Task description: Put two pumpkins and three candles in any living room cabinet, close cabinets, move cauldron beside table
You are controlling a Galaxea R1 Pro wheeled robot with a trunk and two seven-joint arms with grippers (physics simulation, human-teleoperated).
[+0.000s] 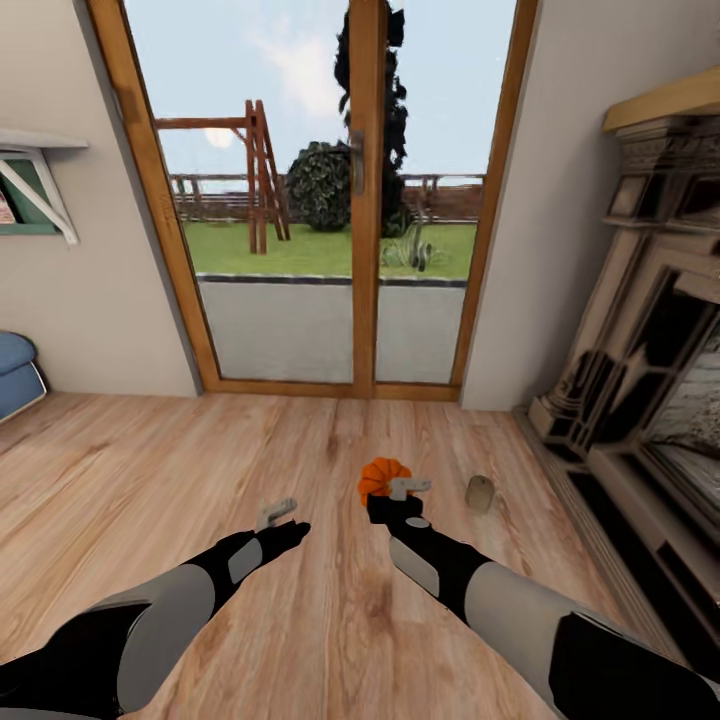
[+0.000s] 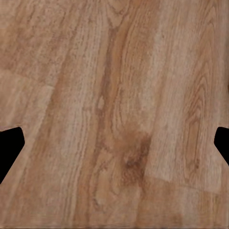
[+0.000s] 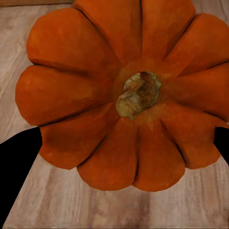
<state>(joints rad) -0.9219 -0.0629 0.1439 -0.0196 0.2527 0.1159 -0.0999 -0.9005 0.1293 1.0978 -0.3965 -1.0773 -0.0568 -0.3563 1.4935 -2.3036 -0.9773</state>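
One orange pumpkin (image 1: 377, 475) is held in my right gripper in front of the glass doors. My right gripper (image 1: 402, 489) is closed on its sides. In the right wrist view the pumpkin (image 3: 95, 71) with its brown stem lies between the fingers of that gripper (image 3: 121, 148). A stubby grey-beige candle (image 1: 480, 493) stands on the floor just right of the pumpkin. My left gripper (image 1: 277, 514) is open over bare floor, left of the pumpkin; the left wrist view shows this gripper (image 2: 114, 143) above bare planks. The cabinet, cauldron and table are out of view.
An ornate beige fireplace (image 1: 640, 370) lines the right wall. Tall wood-framed glass doors (image 1: 330, 200) stand straight ahead. A blue cushion edge (image 1: 15, 370) and a wall shelf (image 1: 40, 180) are at the far left. Open wooden floor (image 1: 150, 470) spreads left.
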